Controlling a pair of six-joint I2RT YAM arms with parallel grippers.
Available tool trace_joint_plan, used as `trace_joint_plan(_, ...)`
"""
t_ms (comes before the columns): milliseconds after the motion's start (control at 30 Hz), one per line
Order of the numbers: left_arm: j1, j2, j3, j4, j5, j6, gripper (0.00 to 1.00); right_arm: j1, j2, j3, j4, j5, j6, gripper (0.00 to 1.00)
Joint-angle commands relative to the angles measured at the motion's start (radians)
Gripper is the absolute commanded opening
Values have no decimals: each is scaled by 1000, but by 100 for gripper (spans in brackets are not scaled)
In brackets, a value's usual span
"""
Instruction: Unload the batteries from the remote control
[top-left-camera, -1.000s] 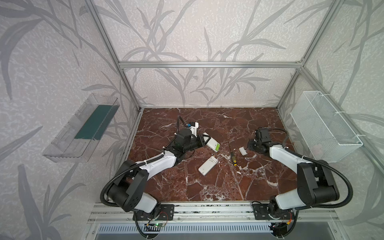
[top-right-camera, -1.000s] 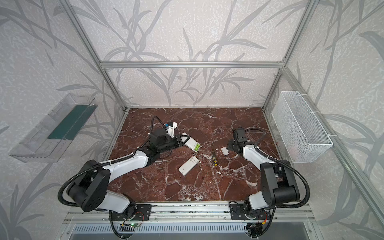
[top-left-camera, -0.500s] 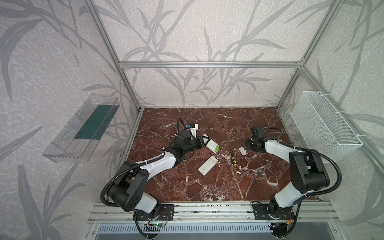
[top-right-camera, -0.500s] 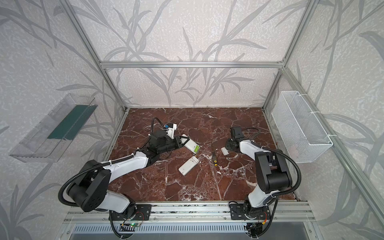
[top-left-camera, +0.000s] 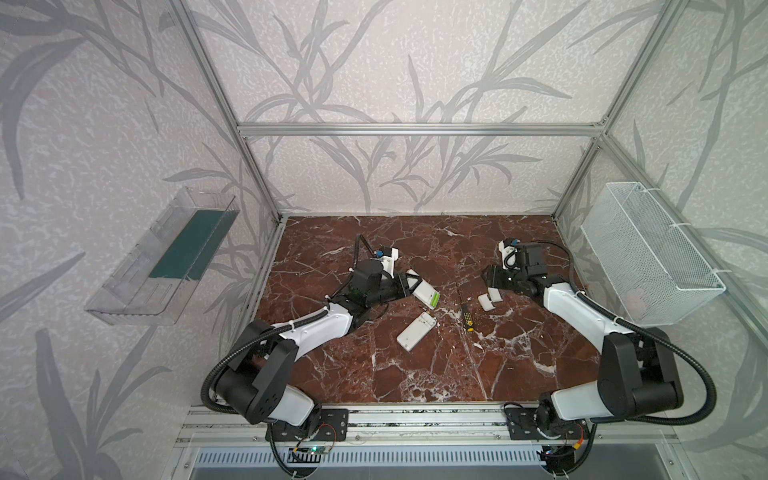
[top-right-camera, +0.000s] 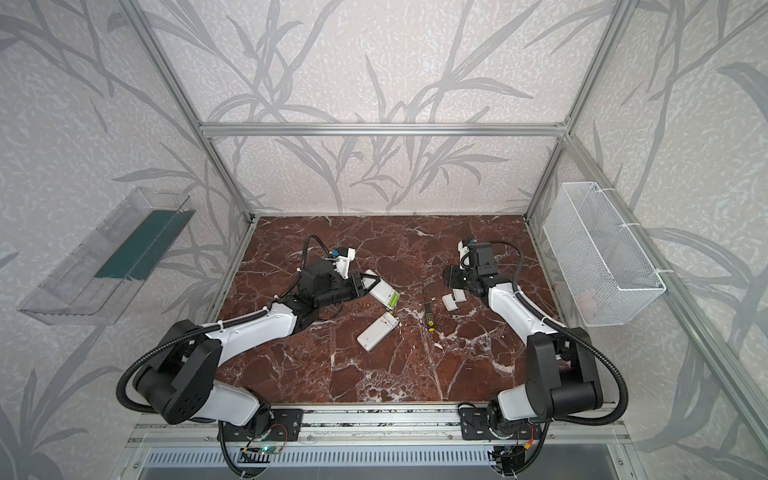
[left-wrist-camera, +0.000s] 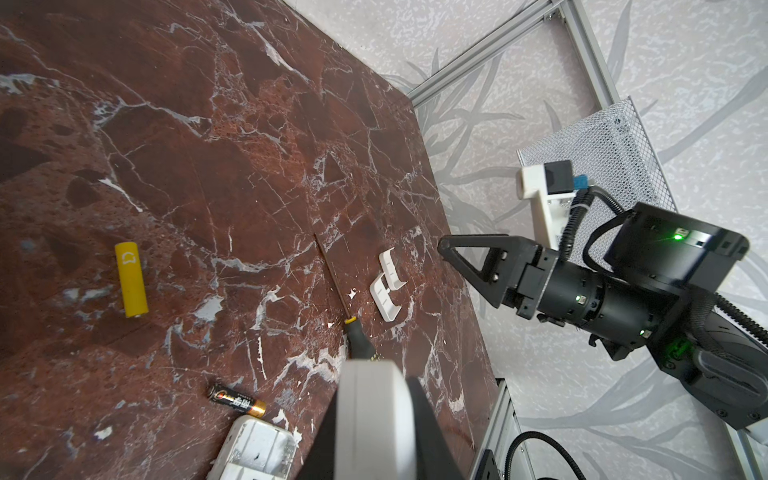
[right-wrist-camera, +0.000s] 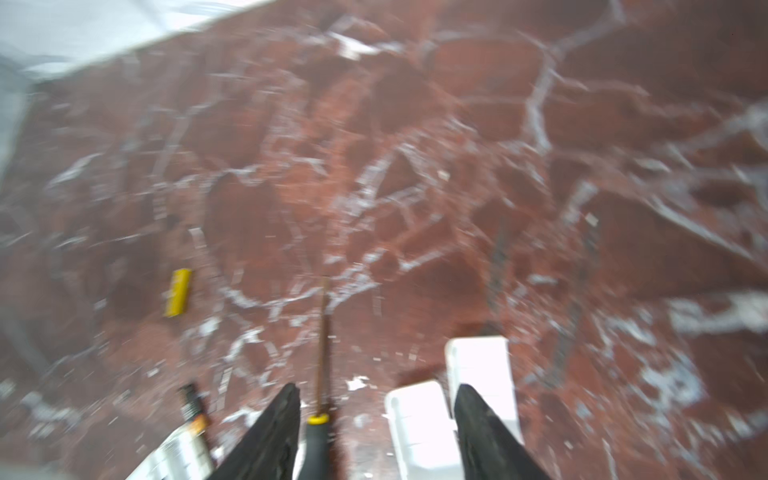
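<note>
My left gripper (top-left-camera: 405, 286) is shut on the end of a white remote control (top-left-camera: 423, 292), lifted at a tilt; light green batteries (top-left-camera: 433, 298) show in its open bay. In the left wrist view the remote (left-wrist-camera: 374, 415) sits between the black fingers (left-wrist-camera: 430, 436). A yellow battery (left-wrist-camera: 131, 279) and a black-and-gold one (left-wrist-camera: 237, 400) lie loose on the marble. My right gripper (right-wrist-camera: 376, 390) is open and empty just above two white covers (top-left-camera: 486, 302) (top-left-camera: 494, 294), also seen in the right wrist view (right-wrist-camera: 415, 428).
A second white remote (top-left-camera: 416, 331) lies bay-up near the middle, its bay (left-wrist-camera: 253, 453) empty. A black-and-yellow screwdriver (top-left-camera: 466, 316) lies between it and the covers. A wire basket (top-left-camera: 648, 253) hangs on the right wall, a clear tray (top-left-camera: 166, 257) on the left.
My right gripper has gone from shut to open, and a second white cover now lies beside the first. The left arm has held still with the remote.
</note>
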Motion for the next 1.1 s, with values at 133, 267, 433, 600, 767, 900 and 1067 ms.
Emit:
trace_joint_plan(133, -12, -4, 26, 3, 56, 28, 0, 218, -92, -18, 70, -175, -323, 69)
trace_joint_plan(267, -14, 7, 35, 35, 68, -19, 0, 281, -115, -24, 105, -213, -363, 71)
trace_joint_plan(433, -14, 28, 38, 137, 112, -108, 0, 360, -106, -19, 113, -176, -412, 75)
trace_joint_plan(600, -14, 36, 45, 180, 127, -134, 0, 394, -66, -8, 139, -205, -396, 76)
trace_joint_plan(767, -18, 35, 58, 181, 144, -139, 0, 419, -31, 12, 142, -160, -390, 76)
trace_joint_plan(900, -18, 33, 59, 167, 148, -133, 0, 418, -13, 27, 156, -149, -377, 73)
trace_joint_plan(1067, -18, 38, 57, 166, 139, -139, 0, 418, -11, 41, 159, -155, -375, 65)
